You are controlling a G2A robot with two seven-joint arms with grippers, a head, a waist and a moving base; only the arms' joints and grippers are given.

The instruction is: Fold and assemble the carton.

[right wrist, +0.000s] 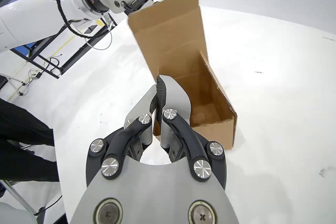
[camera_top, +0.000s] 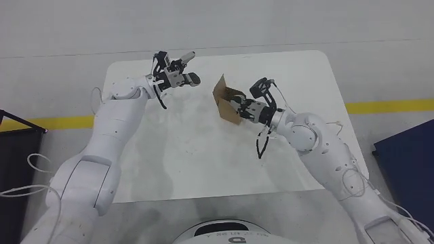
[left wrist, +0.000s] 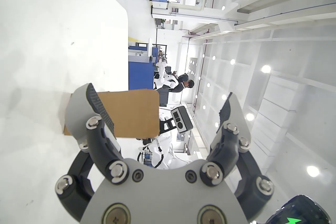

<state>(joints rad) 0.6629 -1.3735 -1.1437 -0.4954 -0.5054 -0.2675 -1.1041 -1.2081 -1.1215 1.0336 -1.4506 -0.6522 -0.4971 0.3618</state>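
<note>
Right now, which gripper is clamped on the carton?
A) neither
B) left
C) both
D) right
D: the right gripper is shut on an edge of the carton, while the left gripper stands wide open and clamps nothing.
</note>
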